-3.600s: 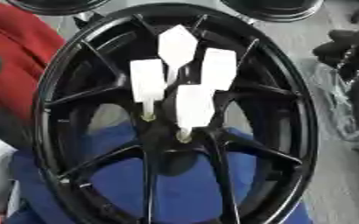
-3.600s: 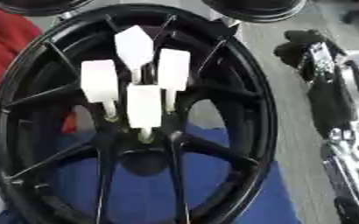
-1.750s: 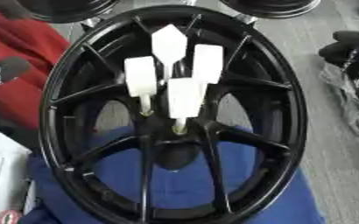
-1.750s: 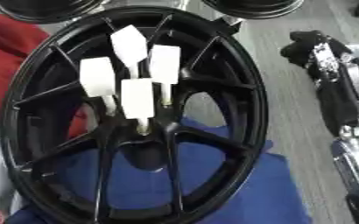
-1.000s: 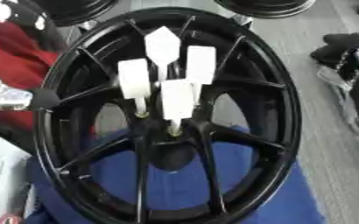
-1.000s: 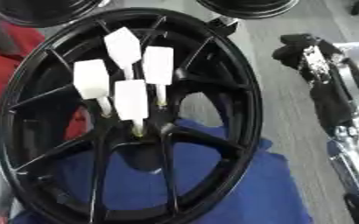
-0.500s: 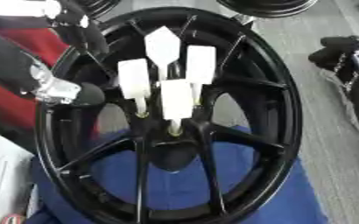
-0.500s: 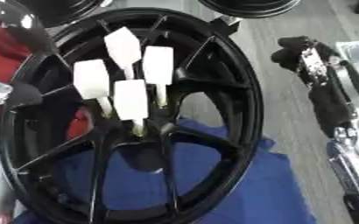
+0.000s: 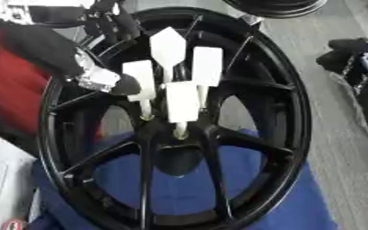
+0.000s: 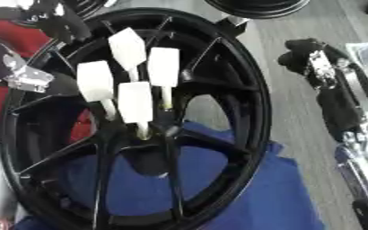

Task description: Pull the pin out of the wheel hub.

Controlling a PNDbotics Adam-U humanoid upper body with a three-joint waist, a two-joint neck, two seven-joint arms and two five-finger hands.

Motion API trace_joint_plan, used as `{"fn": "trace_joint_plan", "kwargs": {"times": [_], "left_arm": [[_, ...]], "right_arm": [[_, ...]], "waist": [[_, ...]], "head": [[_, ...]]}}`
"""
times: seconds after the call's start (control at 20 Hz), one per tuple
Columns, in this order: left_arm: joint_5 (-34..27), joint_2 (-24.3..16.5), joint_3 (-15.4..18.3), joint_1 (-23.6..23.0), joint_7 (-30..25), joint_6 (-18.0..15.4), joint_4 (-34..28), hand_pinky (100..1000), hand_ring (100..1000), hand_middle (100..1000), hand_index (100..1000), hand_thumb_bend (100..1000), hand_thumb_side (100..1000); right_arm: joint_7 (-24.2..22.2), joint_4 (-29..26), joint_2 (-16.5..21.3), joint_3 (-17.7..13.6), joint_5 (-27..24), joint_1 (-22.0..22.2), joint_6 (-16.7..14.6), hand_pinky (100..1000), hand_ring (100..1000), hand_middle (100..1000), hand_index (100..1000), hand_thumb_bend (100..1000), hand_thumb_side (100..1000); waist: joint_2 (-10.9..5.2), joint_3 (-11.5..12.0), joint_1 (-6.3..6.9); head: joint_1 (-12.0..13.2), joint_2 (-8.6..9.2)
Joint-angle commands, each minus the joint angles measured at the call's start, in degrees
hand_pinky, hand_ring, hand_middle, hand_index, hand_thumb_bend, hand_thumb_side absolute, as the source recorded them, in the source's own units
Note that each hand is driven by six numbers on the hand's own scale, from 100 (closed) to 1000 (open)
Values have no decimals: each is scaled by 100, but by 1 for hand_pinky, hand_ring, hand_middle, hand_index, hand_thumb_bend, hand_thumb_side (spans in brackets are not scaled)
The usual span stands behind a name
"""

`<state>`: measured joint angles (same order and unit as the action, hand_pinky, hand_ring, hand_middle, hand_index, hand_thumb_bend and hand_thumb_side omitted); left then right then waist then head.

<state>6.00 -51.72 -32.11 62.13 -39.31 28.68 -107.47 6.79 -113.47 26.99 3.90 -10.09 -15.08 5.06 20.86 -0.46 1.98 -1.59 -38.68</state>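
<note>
My left hand [image 9: 101, 78] has come in from the upper left over the last second. Earlier it was barely at the rim; now its dark fingertip sits right against the left-most pin [image 9: 140, 85]. I can't tell how far the fingers are curled: the hand is blurred, and I see only a silver knuckle and one black tip near the pin's white handle. It doesn't look wrapped round anything yet. The right hand is at the right edge in both views.

The wheel [image 9: 285, 112] itself hasn't moved; the small shifts between frames are my head tilting. It lies on a blue cloth [image 9: 297, 202], black spokes running to the hub [image 9: 175, 134].

All four pins are seated in the hub. Each has a blocky white handle on a thin stem down into a bolt hole: the left one, a pointed one [image 9: 168, 47] at the back, one [image 9: 207, 65] to the right, and the nearest [image 9: 181, 101] in front. None is out, so the pull hasn't begun. I judge I'm at the approach, about to close on the left pin.
</note>
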Motion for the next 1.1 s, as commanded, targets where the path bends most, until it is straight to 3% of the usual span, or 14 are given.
{"fn": "trace_joint_plan", "kwargs": {"times": [0.05, 0.7, 1.1], "left_arm": [[81, 4, 13, 155, -110, 181, 65, 842, 803, 785, 869, 617, 558], [559, 178, -118, 163, -478, 247, 319, 831, 794, 769, 853, 598, 522], [707, 228, -157, 157, -671, 236, 377, 830, 795, 770, 854, 602, 514]], "right_arm": [[14, -112, 81, -27, 25, -40, 15, 868, 761, 621, 758, 100, 822], [38, -112, 18, -27, 34, -89, 5, 868, 762, 621, 758, 100, 830], [38, -112, -22, -17, 57, -117, 11, 869, 762, 621, 758, 100, 837]], "waist": [[-117, -18, -7], [22, -90, -17], [119, -121, -14]], "head": [[35, 55], [123, 122], [73, 309]]}}
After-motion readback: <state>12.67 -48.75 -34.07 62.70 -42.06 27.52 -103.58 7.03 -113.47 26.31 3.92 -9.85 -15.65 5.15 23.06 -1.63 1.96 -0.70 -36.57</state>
